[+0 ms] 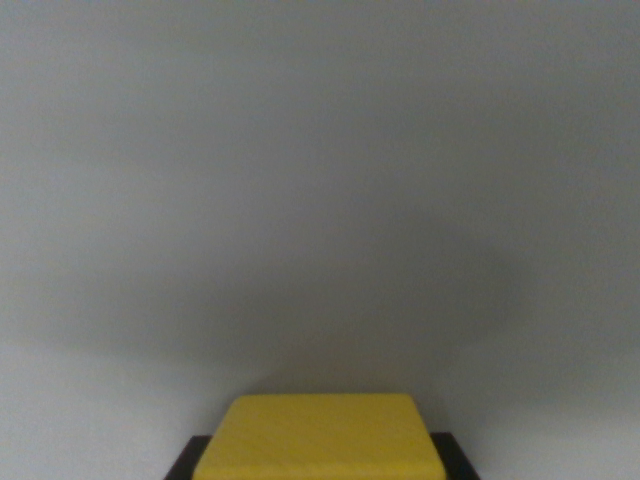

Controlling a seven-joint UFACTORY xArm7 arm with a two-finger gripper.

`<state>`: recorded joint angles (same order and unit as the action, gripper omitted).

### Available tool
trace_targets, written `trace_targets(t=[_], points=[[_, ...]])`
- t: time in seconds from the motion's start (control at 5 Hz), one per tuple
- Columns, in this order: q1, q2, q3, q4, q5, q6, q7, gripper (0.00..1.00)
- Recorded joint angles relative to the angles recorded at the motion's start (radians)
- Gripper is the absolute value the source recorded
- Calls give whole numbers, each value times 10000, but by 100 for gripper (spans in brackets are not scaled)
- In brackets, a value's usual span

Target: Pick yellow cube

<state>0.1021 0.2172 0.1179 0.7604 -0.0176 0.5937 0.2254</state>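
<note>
**Wrist view: cube at the bottom edge, dark shapes either side**

Wrist view shows little: a plain grey surface [320, 180] fills nearly the whole picture, with a broad soft shadow [300, 310] spread across its lower middle. The cube [318, 440] sits at the bottom centre, its yellow top face turned toward the camera and its lower part cut off by the frame. Two dark slivers flank it at the bottom corners, one at the wrist view's left [188, 462] and one at the wrist view's right [455, 460]; these may be the fingers (or a base under the cube), but too little shows to say. Whether the jaws stand apart or are pressed on the cube cannot be told from this picture, nor whether the cube rests on the surface or is lifted off it.

As for handling, the cube looks rigid, with flat faces and slightly rounded edges, and a smooth matt finish. It is probably light, a painted wood or plastic block by the look of it, so weight should be no trouble. The likelier risk is slip or twist if it is pinched near a corner. The best hold is on two opposite flat sides, centred, with the pads square to the faces.
</note>
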Motion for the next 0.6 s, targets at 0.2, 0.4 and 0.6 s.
trace_targets(t=[0.2, 0.4, 0.6], points=[[0, 0, 0, 0, 0, 0, 0, 100], [-3, -67, 1, 65, 9, 132, -6, 100], [-3, -67, 1, 65, 9, 132, -6, 100]])
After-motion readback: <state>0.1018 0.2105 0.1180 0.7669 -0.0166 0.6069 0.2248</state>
